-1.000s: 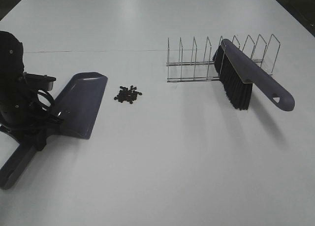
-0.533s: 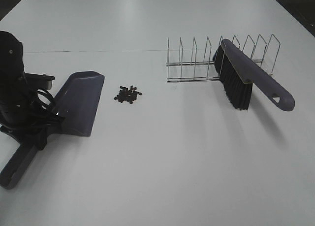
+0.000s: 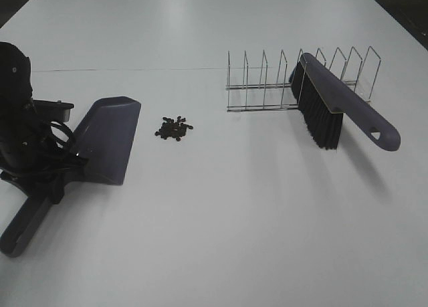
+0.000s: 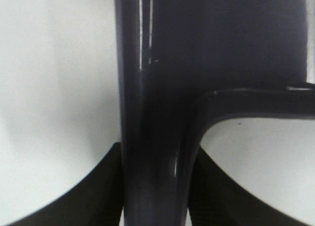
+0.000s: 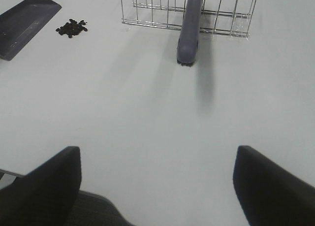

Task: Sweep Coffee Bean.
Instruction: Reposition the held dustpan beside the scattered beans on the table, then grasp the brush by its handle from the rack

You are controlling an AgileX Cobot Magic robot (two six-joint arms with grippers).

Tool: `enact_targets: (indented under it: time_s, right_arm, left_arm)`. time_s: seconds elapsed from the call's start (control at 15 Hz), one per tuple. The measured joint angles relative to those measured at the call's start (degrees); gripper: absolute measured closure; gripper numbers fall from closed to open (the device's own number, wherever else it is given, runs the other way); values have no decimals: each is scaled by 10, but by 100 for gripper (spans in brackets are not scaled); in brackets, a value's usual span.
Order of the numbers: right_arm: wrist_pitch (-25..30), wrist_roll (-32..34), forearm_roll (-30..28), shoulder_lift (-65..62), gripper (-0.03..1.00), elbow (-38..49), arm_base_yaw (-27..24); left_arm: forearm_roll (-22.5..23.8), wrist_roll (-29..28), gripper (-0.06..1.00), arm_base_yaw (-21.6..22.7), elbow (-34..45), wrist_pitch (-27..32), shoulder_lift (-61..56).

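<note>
A small heap of coffee bean (image 3: 174,128) (image 5: 72,28) lies on the white table. Just to its left is the purple-grey dustpan (image 3: 105,138) (image 5: 22,24), its mouth towards the beans. My left gripper (image 3: 56,177) (image 4: 156,152) is shut on the dustpan's handle (image 4: 150,113), which fills the left wrist view between the dark fingers (image 4: 78,196). At the right, the matching brush (image 3: 334,110) (image 5: 189,31) leans in the wire rack (image 3: 267,79), bristles down. My right gripper (image 5: 156,152) shows only in its wrist view, open over bare table and well short of the brush.
The wire rack (image 5: 147,7) stands behind the beans on the right, with several upright dividers. The dustpan's handle end (image 3: 17,237) points to the near left corner. Dark floor lies beyond the table's far right edge (image 3: 401,19).
The dustpan, held by the left gripper, has shifted slightly left, away from the beans. The brush, rack and beans have not moved.
</note>
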Motion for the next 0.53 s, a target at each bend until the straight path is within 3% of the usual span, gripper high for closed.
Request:
enact_targets:
  time_s: [0.53]
  right_arm:
    - [0, -1, 13, 0, 20, 0, 0]
  left_arm:
    - [0, 0, 63, 0, 0, 0, 0]
